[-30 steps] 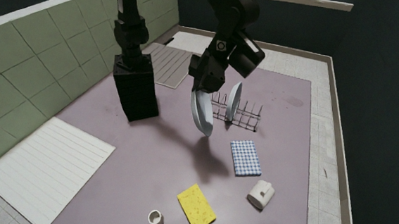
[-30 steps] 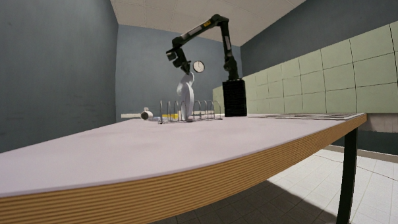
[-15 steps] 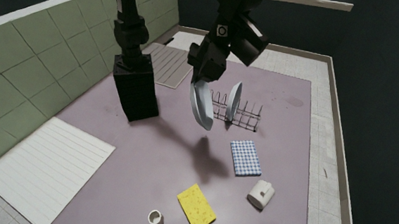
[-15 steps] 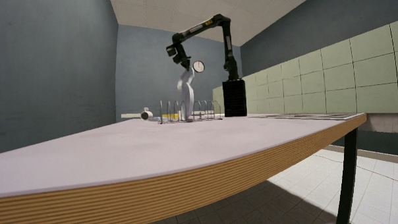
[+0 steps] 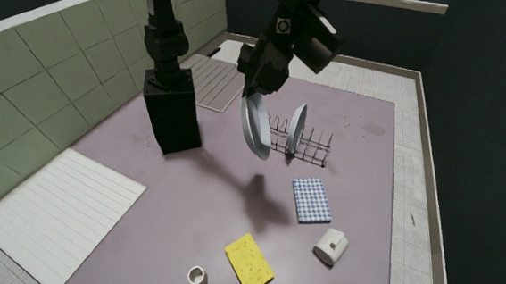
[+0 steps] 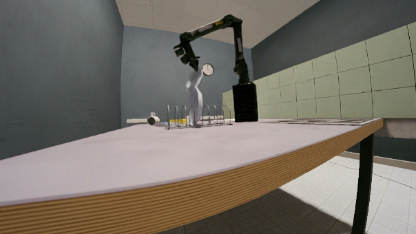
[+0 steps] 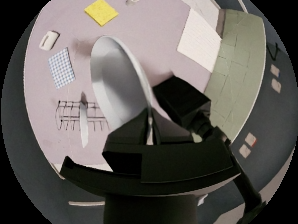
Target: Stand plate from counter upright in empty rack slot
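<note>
My gripper (image 5: 249,94) (image 6: 197,70) (image 7: 150,131) is shut on the upper rim of a white plate (image 5: 254,125) (image 6: 193,80) (image 7: 120,86). The plate hangs on edge in the air, above the counter and in front of the rack. The wire dish rack (image 5: 314,146) (image 6: 217,113) (image 7: 67,115) stands on the purple counter (image 5: 183,189). A second white plate (image 5: 296,126) (image 6: 195,104) (image 7: 85,132) stands upright in a slot near the rack's middle. The held plate is apart from the rack and from the standing plate.
The arm's black base block (image 5: 172,114) (image 6: 245,102) stands left of the rack. In front lie a blue checked cloth (image 5: 312,200), a yellow sponge (image 5: 249,262), a tipped white mug (image 5: 331,247) and a small white cup (image 5: 196,276). Ribbed mats (image 5: 57,211) (image 5: 215,80) lie at the left and back.
</note>
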Robot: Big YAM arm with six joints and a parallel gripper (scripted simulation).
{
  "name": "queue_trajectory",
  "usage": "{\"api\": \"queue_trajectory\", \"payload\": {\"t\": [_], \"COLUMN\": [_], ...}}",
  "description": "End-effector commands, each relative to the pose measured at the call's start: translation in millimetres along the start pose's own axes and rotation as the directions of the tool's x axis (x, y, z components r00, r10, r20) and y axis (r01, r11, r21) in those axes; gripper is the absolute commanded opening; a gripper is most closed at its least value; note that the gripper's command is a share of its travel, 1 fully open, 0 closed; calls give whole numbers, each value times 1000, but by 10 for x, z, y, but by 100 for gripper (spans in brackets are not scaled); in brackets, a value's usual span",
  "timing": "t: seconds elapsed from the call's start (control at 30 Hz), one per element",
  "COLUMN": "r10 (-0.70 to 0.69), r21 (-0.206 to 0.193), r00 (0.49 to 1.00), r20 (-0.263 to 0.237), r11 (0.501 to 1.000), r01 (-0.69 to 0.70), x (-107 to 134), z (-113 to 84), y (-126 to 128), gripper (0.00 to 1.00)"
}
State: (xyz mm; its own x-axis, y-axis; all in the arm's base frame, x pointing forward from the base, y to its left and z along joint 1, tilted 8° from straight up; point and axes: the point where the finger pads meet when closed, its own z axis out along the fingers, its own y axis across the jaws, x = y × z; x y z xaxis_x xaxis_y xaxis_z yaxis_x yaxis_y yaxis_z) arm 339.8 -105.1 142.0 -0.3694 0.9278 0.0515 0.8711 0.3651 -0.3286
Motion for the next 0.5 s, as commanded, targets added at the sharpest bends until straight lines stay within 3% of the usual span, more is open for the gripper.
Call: {"api": "queue_trajectory", "payload": {"t": [0.0, 0.47], "r10": [12, 12], "r21": [-50, -50], "r00": [999, 999], "r20": [36, 36], "r11": [999, 999], "r01": [-10, -10], "x": [-112, -108], "z": [-331, -409], "y": [-13, -55], "gripper": [0, 0]}}
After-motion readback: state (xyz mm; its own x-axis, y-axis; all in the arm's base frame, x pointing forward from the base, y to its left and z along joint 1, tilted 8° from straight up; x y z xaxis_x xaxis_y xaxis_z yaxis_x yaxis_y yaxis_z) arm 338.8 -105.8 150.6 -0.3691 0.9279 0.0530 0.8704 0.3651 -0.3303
